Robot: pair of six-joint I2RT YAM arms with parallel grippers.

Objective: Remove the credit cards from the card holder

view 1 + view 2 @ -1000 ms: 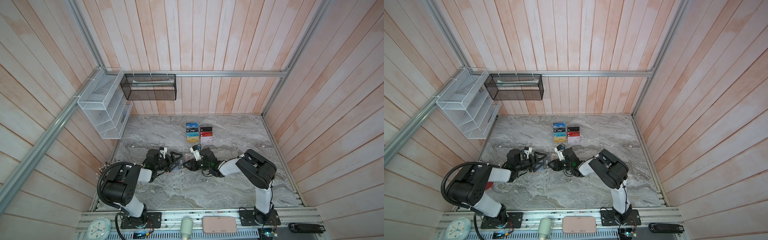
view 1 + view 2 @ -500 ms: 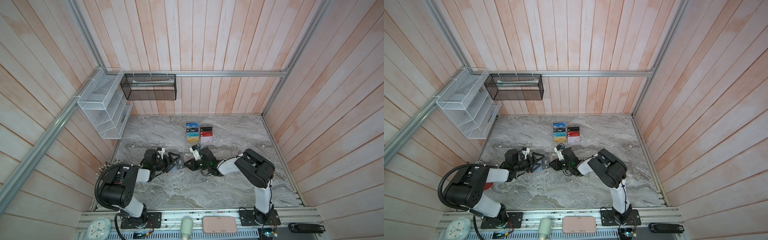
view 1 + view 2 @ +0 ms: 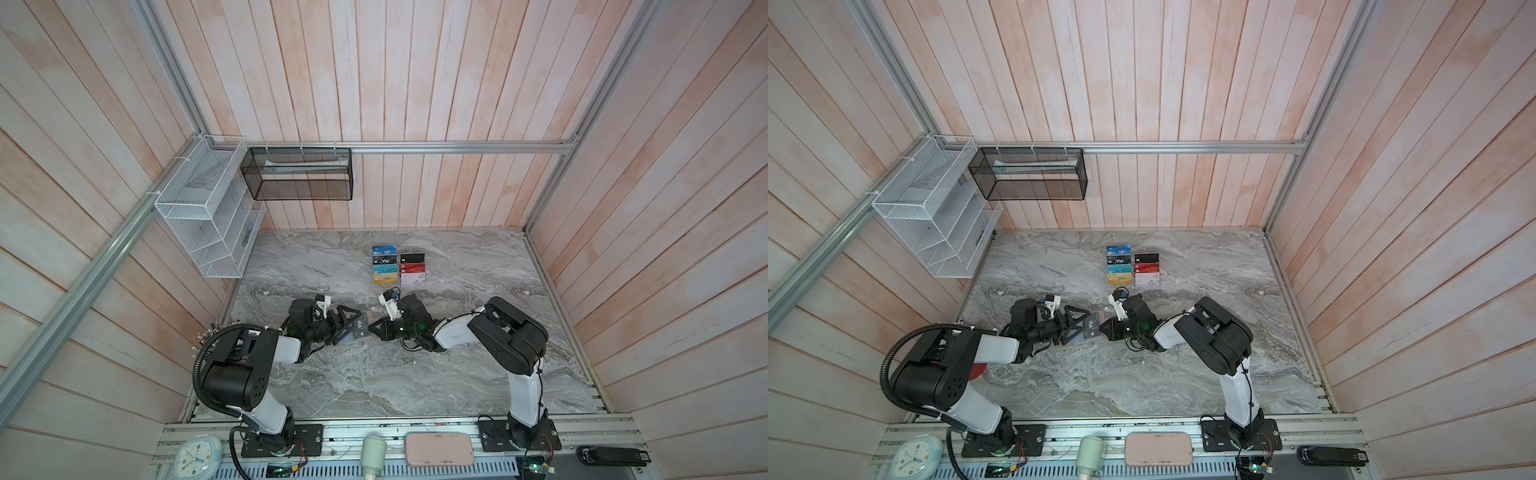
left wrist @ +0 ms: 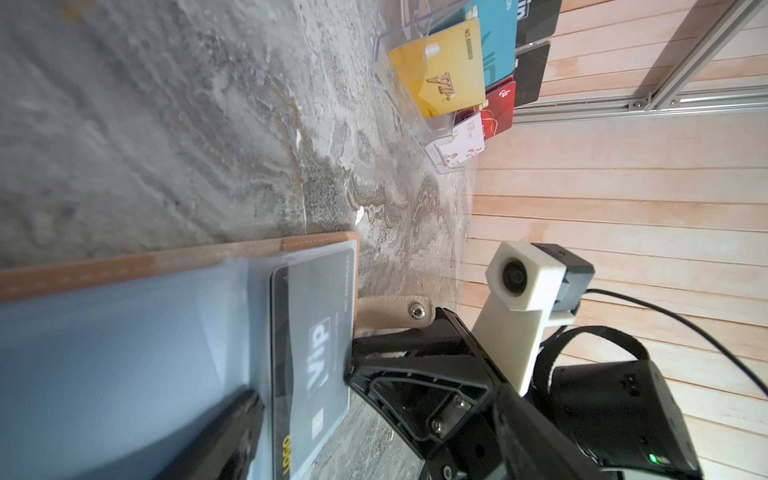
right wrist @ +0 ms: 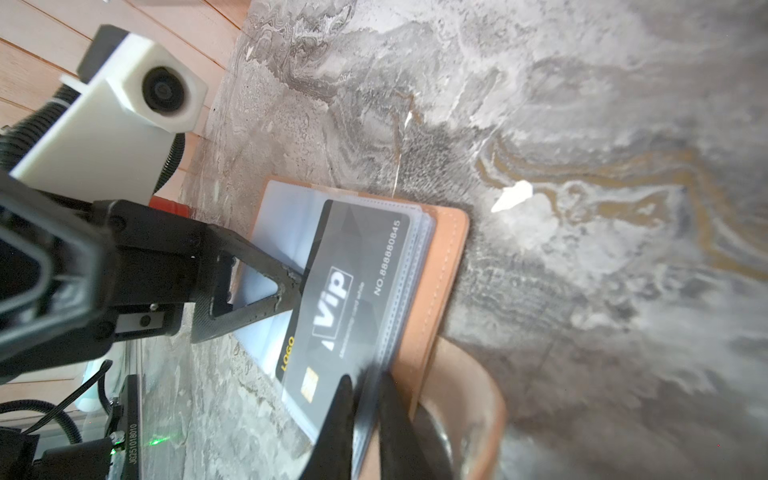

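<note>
Now the card holder (image 3: 357, 332) lies open on the marble table (image 3: 374, 382), near its middle and somewhat toward the left edge, well apart from the clear rack (image 3: 398, 266) of coloured cards that stands toward the far edge. The left gripper (image 3: 348, 326) has its jaws wide apart, and one finger (image 5: 266, 286) rests on the pale blue lining right at the edge of the black Vip card (image 5: 353, 286), which sits in a clear sleeve. The right gripper (image 5: 365, 399) has its jaws nearly together, clamped on the outer long edge of this card, though the blur may hide that only the sleeve is pinched.
</note>
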